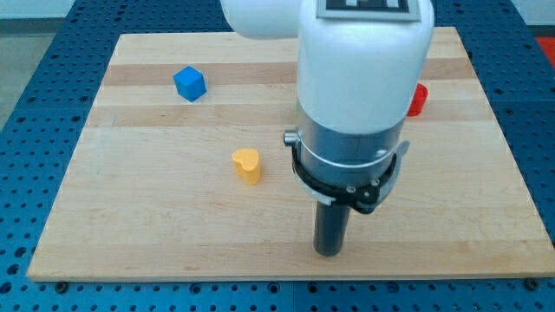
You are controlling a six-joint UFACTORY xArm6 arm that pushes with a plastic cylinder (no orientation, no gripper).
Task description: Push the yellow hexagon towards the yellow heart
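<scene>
The yellow heart (247, 165) stands on the wooden board (130, 199), left of the middle. My tip (329, 252) rests on the board near the view's bottom, to the right of and below the heart, apart from it. No yellow hexagon shows; the arm's white and grey body (355, 87) covers a large part of the board's middle and top and may hide it.
A blue cube (189, 83) sits at the upper left of the board. A red block (417, 100) peeks out at the right of the arm, partly hidden. The board lies on a blue perforated table (35, 104).
</scene>
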